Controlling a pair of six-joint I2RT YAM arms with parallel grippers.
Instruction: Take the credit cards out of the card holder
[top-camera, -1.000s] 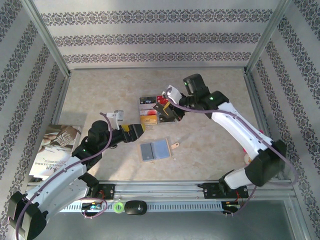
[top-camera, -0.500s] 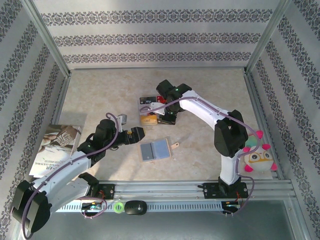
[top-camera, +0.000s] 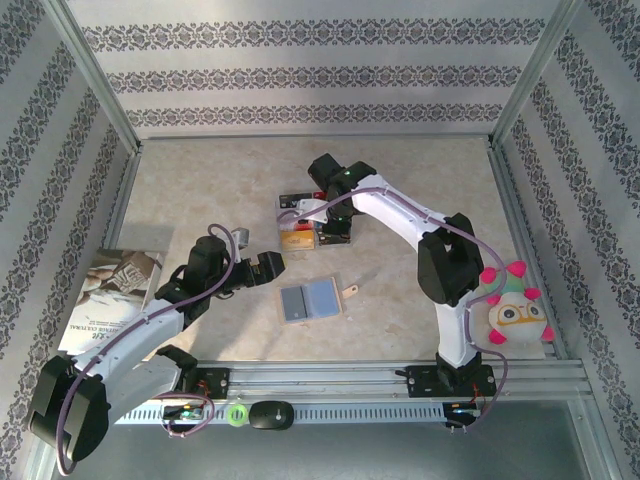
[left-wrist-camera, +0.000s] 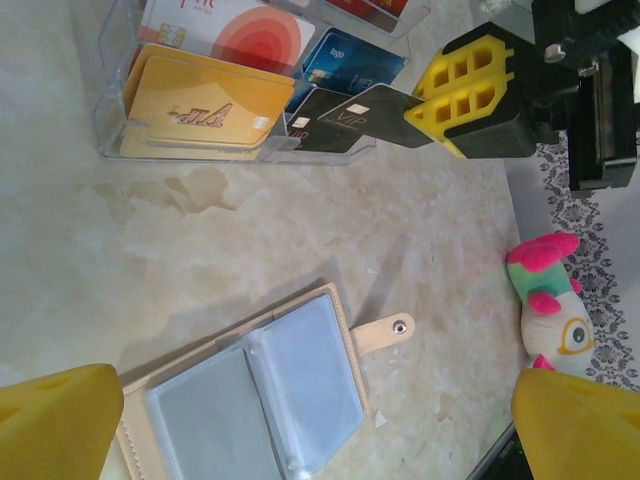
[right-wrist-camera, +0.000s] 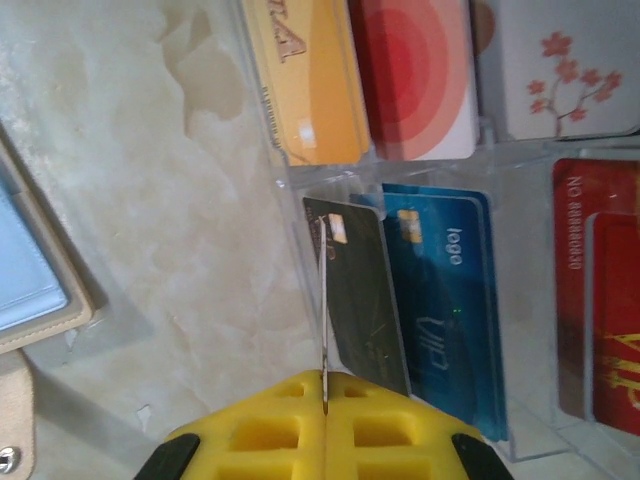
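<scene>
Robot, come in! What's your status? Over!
Copy: right gripper shut on black card at the clear tray; left gripper open near the card holder. Holder lies open, pockets look empty. Nothing in the way.

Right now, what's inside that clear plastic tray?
The tray holds cards: a gold stack, a red-circled card, a blue card, a black card, red ones. The right gripper, shut on a second black card, reaches in. Lower cards in stacks are covered.

The beige marbled tabletop (top-camera: 200, 190) carries an open card holder (top-camera: 308, 300) lying flat near the centre, a clear tray (top-camera: 298, 222) of cards farther back, a booklet (top-camera: 110, 300) at the left edge, and a plush toy (top-camera: 512, 315) at the near right.
</scene>
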